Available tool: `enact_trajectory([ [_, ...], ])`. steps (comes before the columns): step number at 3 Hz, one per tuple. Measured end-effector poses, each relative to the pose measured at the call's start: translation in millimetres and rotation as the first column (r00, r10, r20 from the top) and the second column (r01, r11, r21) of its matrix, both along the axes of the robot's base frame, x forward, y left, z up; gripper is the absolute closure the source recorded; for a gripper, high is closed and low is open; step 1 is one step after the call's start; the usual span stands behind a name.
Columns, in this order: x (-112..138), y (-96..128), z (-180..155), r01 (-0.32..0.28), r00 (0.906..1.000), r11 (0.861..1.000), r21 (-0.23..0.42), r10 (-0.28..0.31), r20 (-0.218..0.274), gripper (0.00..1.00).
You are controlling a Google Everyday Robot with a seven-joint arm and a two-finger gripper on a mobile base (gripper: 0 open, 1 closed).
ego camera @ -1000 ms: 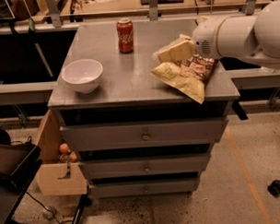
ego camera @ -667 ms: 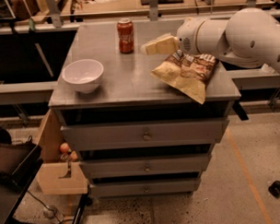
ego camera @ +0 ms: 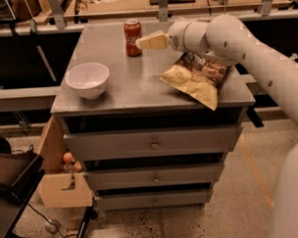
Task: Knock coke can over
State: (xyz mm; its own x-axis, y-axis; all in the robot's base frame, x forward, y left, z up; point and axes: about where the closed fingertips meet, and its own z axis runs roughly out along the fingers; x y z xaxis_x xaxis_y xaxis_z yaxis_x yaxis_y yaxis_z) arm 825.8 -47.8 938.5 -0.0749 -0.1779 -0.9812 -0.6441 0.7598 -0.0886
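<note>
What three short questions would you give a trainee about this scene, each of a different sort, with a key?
1. True or false: the coke can lies on its side.
2. The gripper is closest to: A) the bowl; B) the coke can; C) the chip bag.
3. Fill in: in the picture, the bowl stands to the ___ of the coke can.

Key:
1. False. It stands upright near the back of the tabletop.
2. B. The gripper is right beside the coke can, at about the height of its top.
3. left
</note>
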Motion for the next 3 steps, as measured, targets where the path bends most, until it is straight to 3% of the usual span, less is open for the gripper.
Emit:
enact_trajectory([
  [1, 33.0, 17.6, -1.0, -0.016, 0.9997, 1.000, -0.011, 0.017, 0.019, 0.00],
  [3, 73.9, 47.9, 4.7, -0.066, 0.9976, 0.998, -0.015, 0.066, 0.022, 0.00],
])
